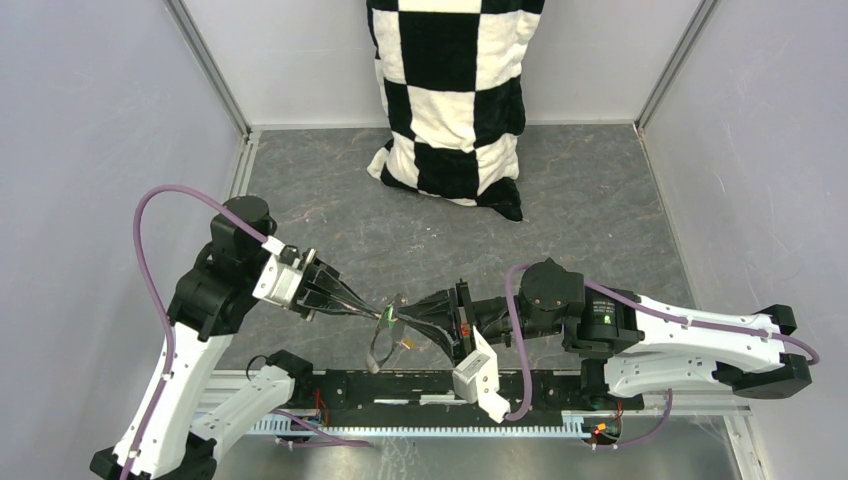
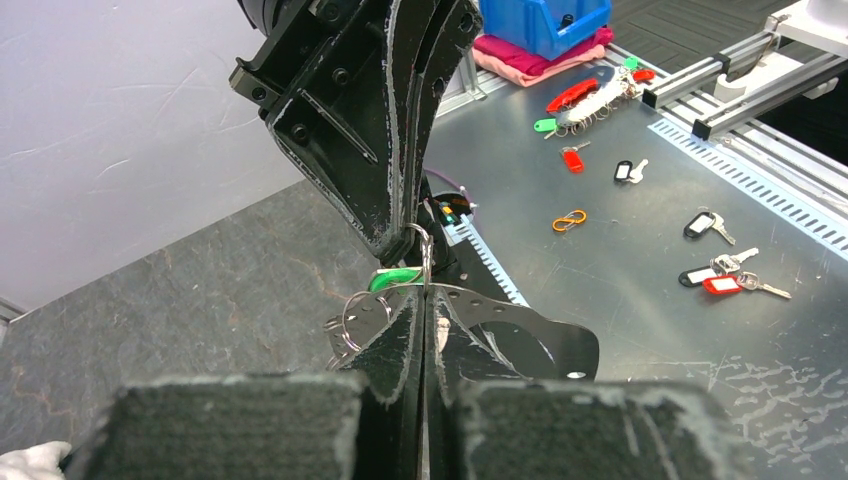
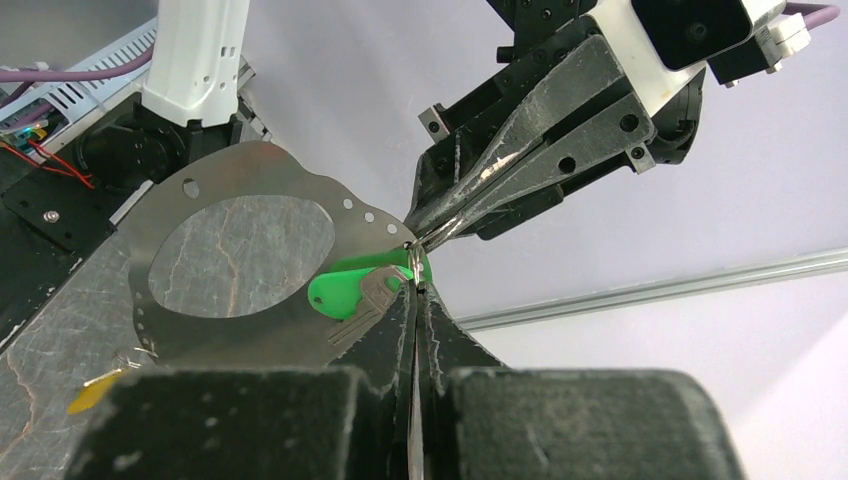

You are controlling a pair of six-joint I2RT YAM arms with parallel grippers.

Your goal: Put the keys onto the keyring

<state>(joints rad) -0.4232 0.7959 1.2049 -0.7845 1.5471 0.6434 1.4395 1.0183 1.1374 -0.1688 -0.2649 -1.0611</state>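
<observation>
The green key [image 3: 345, 292] is up in the air, right at the small silver ring [image 3: 413, 258] on the keyring [image 3: 270, 172]. The keyring's flat strap hangs down from there, well above the worktop [image 1: 600, 200]. A yellow key [image 3: 88, 396] hangs from the strap.

The left end effector [image 3: 425, 235] is closed, and its tips seem to pinch the small ring. The right end effector [image 3: 415, 295] is closed too, and its tips almost touch the left one's. I cannot tell if it pinches the ring, the strap or the key.

Things could go wrong here. The ring is very thin, so it could slip out if one arm pulls or twists too hard. Then the strap and the green key would drop. The key could also pop off if it is not all the way on the ring.

I cannot see if the green key is fully on the ring, because the black fingers hide that spot. I cannot see the blue key at all. From above, the small ring at the tips is too small to make out.
</observation>
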